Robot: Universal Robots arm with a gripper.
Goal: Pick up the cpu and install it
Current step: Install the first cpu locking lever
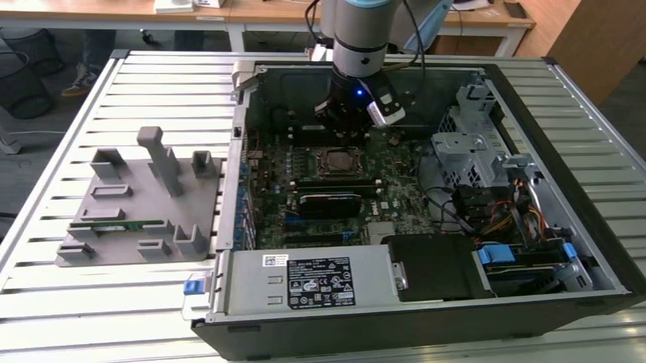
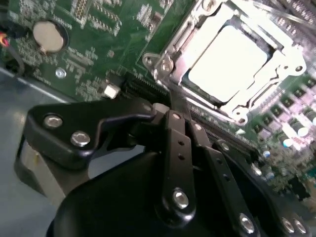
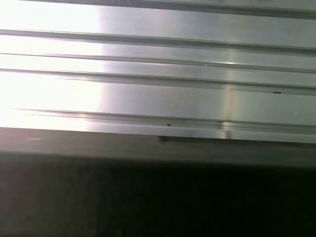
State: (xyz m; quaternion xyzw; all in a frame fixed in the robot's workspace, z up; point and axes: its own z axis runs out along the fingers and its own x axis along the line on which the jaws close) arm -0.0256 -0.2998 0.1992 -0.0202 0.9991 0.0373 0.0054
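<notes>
I've got the slatted aluminium table [image 1: 121, 76] under everything, and the open computer case [image 1: 565, 227] lying on its side takes up most of the exterior view's right. The grey fixture tray [image 1: 101, 249] sits on the table on the exterior view's left, well apart from the arm, with a green memory stick [image 1: 116, 224] lying in it. Inside the case the green motherboard [image 1: 394, 181] is face up, the power supply [image 1: 302, 281] runs along the near edge, and the drive cage [image 1: 474, 147] and cable bundle crowd the exterior view's right side. My arm [image 1: 361, 38] comes straight down into the case's far half, with the gripper [image 1: 343, 121] just beyond the socket frame [image 1: 340, 160]. The cpu [image 2: 229, 59] is lying flat in the socket, metal top up; it's square, so no real long axis, and its edges run parallel to the frame in the second wrist view. The frame hugs all four cpu edges closely, so side room there is tight; the open board toward the coin cell [image 2: 48, 35] is freer. The jaws look closed together and empty, I think, though the linkage blocks the tips. The first wrist view has table slats and a dark case edge [image 3: 158, 148].
</notes>
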